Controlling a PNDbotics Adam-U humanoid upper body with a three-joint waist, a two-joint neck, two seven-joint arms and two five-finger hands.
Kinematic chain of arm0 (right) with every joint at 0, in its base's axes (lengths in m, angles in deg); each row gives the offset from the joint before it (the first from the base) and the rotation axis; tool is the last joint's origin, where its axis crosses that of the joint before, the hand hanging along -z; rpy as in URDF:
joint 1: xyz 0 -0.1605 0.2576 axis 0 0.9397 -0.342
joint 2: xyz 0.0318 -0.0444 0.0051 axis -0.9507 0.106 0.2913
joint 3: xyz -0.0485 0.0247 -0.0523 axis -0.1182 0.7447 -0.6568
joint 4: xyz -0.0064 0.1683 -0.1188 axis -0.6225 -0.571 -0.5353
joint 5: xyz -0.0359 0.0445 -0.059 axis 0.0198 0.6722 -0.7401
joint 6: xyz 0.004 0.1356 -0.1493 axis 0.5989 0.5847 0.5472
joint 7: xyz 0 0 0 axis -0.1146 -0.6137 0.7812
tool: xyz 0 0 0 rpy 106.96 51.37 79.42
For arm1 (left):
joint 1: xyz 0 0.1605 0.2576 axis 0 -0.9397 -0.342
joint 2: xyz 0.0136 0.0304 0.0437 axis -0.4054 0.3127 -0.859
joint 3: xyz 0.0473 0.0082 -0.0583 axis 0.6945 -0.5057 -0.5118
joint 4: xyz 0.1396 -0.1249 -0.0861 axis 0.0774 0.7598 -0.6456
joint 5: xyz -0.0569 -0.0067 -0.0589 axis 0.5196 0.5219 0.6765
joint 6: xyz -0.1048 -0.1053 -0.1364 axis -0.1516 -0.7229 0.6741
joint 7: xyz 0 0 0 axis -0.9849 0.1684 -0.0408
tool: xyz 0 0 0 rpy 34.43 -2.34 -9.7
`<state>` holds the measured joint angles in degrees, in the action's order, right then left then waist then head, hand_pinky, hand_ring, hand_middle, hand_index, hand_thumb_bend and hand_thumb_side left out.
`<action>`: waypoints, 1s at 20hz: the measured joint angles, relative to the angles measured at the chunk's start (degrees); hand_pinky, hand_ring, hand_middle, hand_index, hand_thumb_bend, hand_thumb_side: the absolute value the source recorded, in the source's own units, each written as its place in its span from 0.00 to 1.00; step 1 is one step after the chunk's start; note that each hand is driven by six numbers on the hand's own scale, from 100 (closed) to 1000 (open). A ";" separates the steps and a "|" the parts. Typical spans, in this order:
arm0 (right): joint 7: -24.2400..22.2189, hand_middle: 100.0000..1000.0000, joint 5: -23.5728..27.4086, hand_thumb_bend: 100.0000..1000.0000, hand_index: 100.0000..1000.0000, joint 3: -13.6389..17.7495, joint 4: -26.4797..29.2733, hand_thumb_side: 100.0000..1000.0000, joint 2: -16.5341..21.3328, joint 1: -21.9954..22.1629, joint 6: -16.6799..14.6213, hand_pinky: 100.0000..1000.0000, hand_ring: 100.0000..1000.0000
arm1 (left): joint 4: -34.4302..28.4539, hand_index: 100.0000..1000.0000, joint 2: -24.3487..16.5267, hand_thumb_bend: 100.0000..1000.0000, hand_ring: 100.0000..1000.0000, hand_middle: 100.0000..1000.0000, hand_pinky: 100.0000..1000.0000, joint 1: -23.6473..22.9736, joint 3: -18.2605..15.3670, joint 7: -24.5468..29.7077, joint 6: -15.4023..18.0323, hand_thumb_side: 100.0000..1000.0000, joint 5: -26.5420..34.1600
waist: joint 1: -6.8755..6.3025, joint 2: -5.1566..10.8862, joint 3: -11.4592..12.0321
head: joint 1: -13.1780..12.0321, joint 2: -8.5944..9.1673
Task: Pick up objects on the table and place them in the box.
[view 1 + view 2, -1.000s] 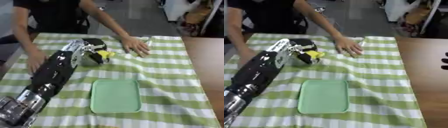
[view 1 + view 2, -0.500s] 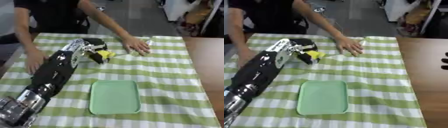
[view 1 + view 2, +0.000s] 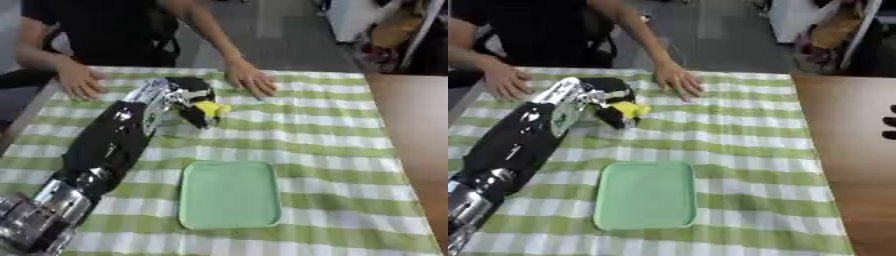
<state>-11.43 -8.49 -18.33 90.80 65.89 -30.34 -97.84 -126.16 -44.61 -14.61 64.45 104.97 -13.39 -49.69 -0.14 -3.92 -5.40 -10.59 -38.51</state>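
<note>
desk covered by green-and-white checked cloth. pale green tray flat near the front middle. a person's two hands pressed on the far edge.

Left hand covered most of the yellow thing; right hand was cut off at frame edge.

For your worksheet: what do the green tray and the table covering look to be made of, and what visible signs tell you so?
Green tray: probably plastic, matte; one even pale green, rounded corners, raised moulded rim. Table covering: looks like woven cloth with a green and white check; it lies soft and slightly rippled, without shine.
</note>
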 measured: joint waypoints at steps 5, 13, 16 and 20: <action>0.02 0.76 -0.06 0.00 0.89 0.05 -0.02 0.76 0.00 0.00 0.01 0.66 0.73 | -8.64 0.10 -1.43 0.00 0.00 0.00 0.00 -1.08 4.03 2.21 1.82 0.41 5.85 | -0.25 0.03 -0.01 | 0.02 0.00; 0.02 0.76 -0.07 0.00 0.89 0.32 -0.28 0.77 0.01 0.03 0.01 0.66 0.73 | -22.35 0.10 -5.16 0.00 0.00 0.00 0.00 -2.06 7.90 7.07 0.09 0.41 13.01 | -0.41 0.35 0.00 | 0.04 0.00; 0.02 0.76 -0.07 0.00 0.89 0.33 -0.31 0.77 0.01 0.03 0.01 0.66 0.73 | -24.73 0.10 -5.64 0.00 0.00 0.00 0.00 -2.32 8.28 8.12 -0.72 0.41 14.09 | -0.45 0.35 0.02 | 0.04 0.00; 0.02 0.76 -0.07 0.00 0.89 0.33 -0.31 0.76 0.01 0.03 0.01 0.66 0.73 | -25.89 0.10 -5.86 0.00 0.00 0.00 0.00 -2.54 8.43 8.95 -1.36 0.41 14.68 | -0.45 0.35 0.09 | 0.04 0.00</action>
<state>-11.42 -8.56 -18.00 90.48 65.90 -30.31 -97.83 -152.05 -50.47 -17.15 72.87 113.92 -14.75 -35.02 -0.59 -3.57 -5.31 -10.55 -38.51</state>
